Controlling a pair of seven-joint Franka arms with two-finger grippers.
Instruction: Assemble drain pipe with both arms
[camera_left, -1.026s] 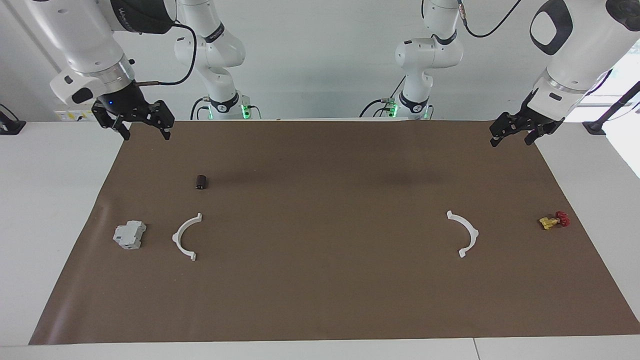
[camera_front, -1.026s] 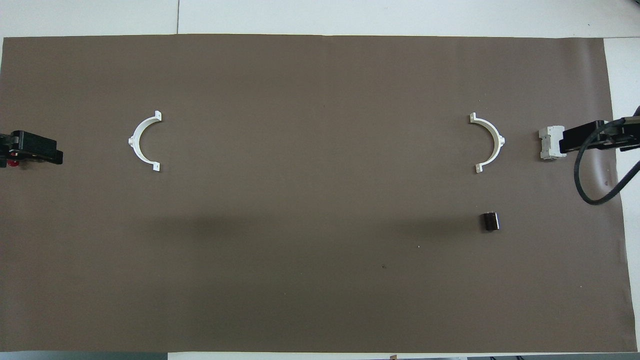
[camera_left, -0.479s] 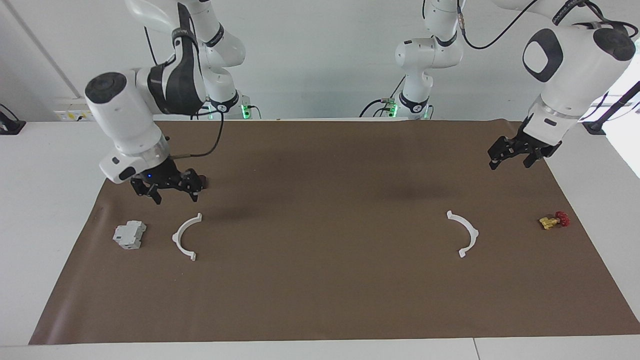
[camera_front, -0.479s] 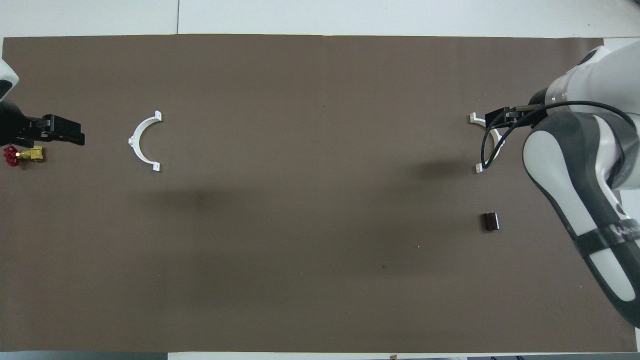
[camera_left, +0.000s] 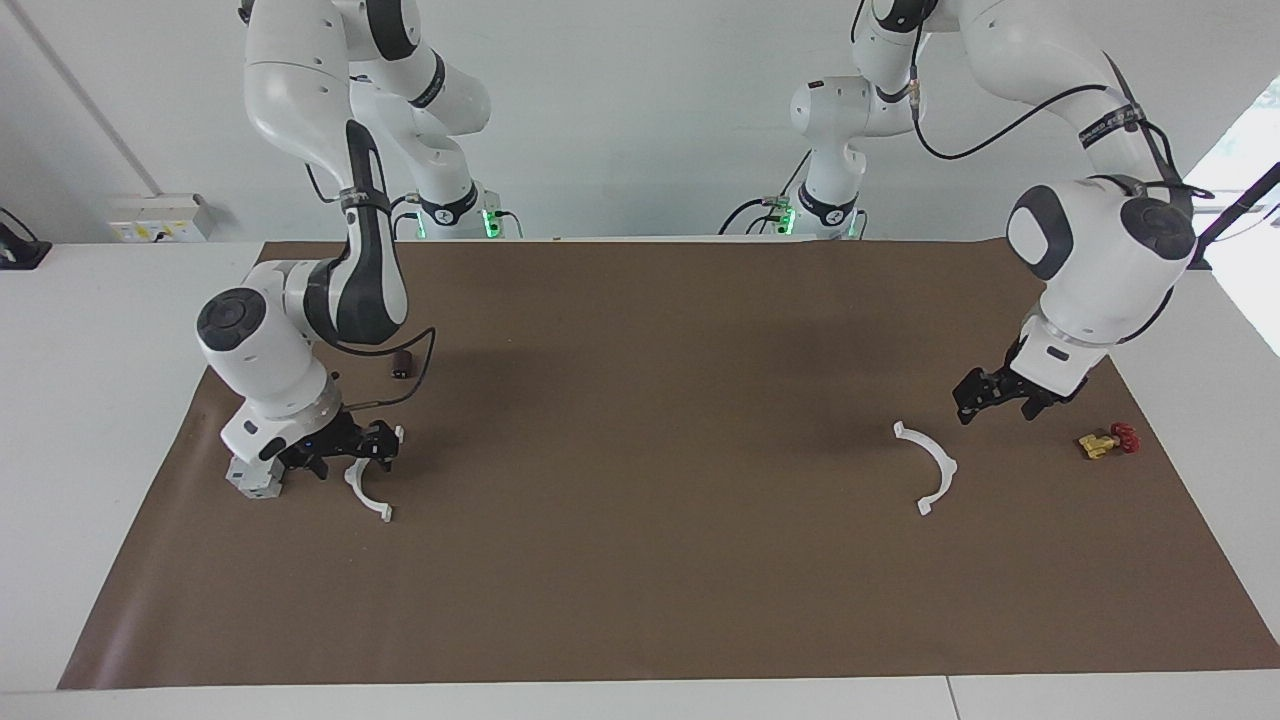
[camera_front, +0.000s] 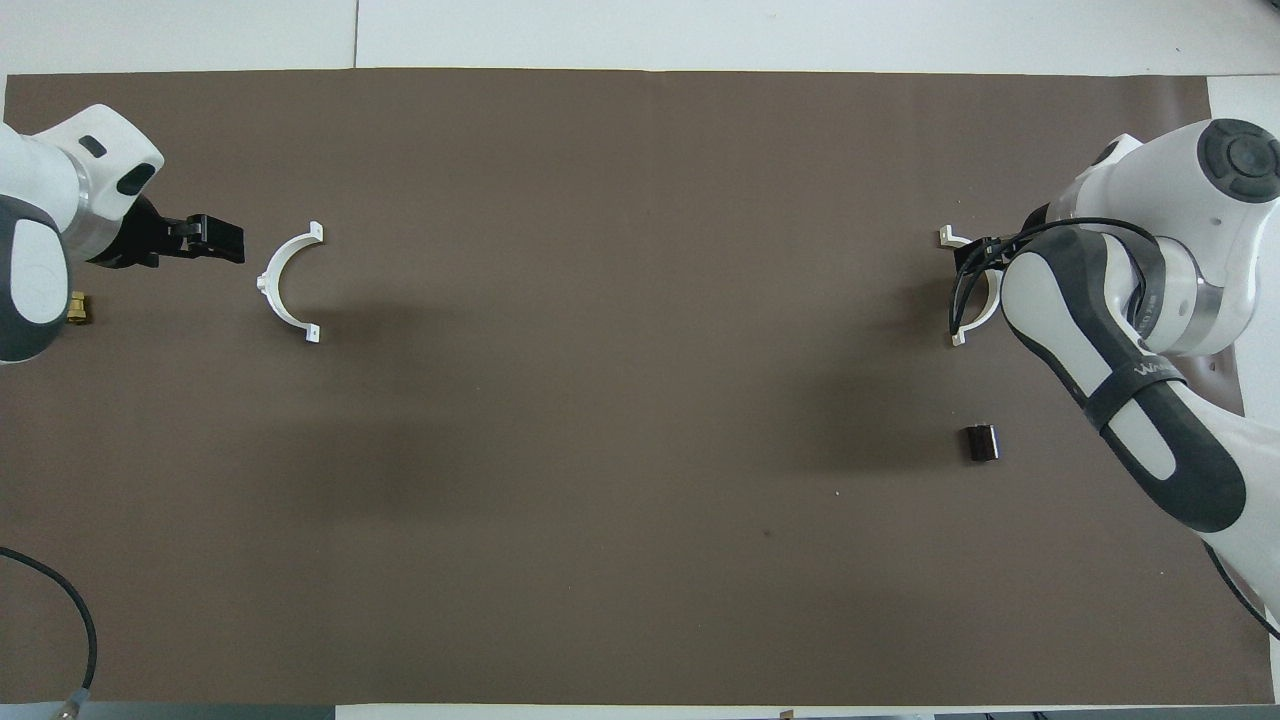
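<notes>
The drain pipe is two white arcs lying flat and far apart on the brown mat (camera_left: 640, 560). One arc (camera_left: 365, 498) lies toward the right arm's end; in the overhead view only its ends (camera_front: 958, 337) show past the arm. My right gripper (camera_left: 345, 457) is open and low over this arc's middle; I cannot tell if it touches. The other arc (camera_left: 948, 468) (camera_front: 266, 283) lies toward the left arm's end. My left gripper (camera_left: 995, 405) (camera_front: 235, 240) is open and hangs just beside that arc, over the mat between it and the valve.
A grey block (camera_left: 250, 482) sits beside the right arm's arc, partly hidden by the gripper. A small dark cylinder (camera_left: 402, 365) (camera_front: 981, 443) lies nearer to the robots. A red and yellow valve (camera_left: 1108, 440) (camera_front: 76, 308) lies beside the left arm's arc.
Both arms have come down and forward from the robots' edge of the mat. The right gripper dropped onto its arc. The left gripper moved close beside its arc. The arcs have not moved.
</notes>
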